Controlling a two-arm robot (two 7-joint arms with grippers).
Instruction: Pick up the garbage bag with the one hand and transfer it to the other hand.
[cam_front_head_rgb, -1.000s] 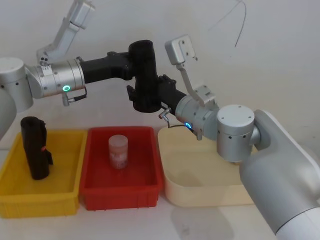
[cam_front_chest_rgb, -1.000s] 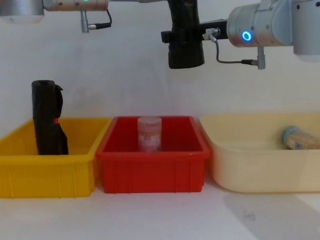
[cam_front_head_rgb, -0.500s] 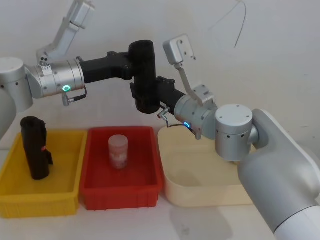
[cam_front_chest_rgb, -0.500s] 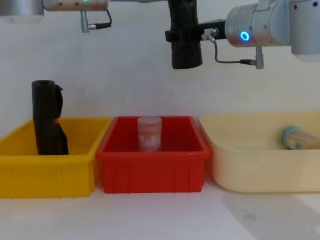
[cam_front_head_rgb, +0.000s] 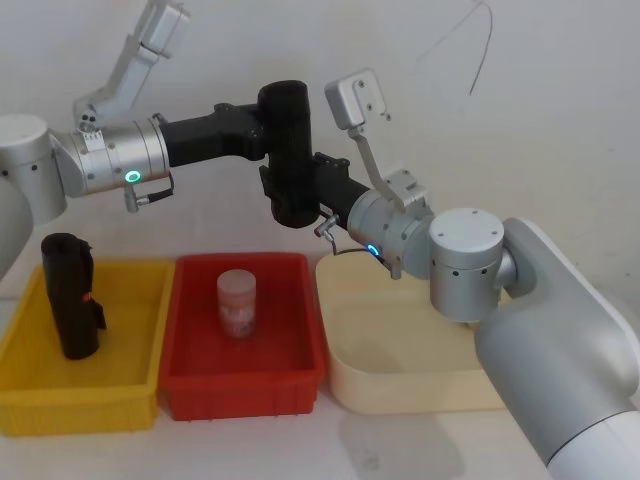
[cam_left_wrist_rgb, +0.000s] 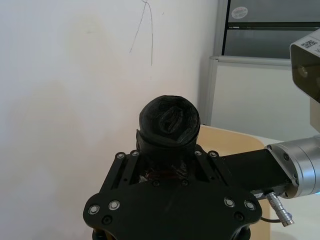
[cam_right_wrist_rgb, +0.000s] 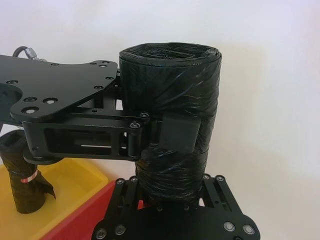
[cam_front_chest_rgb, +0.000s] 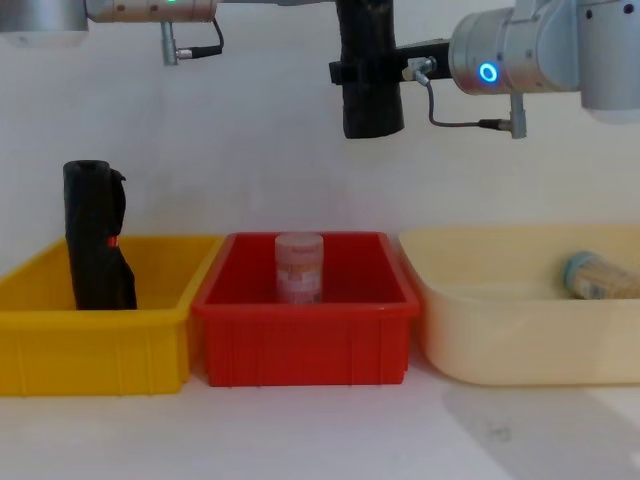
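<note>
We see the garbage bag (cam_front_head_rgb: 287, 150) held upright in the air above the far edge of the red bin (cam_front_head_rgb: 190, 395) — the left gripper (cam_front_head_rgb: 262, 130) clamps its upper part, the right gripper (cam_front_head_rgb: 300, 190) is closed around its lower part, both gripping.

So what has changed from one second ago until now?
The right claw and the garbage bag stayed in place. The right claw has just closed on the bag, the left claw stays closed higher up. The yellow bin, red bin and cream tub with their contents did not move.
</note>
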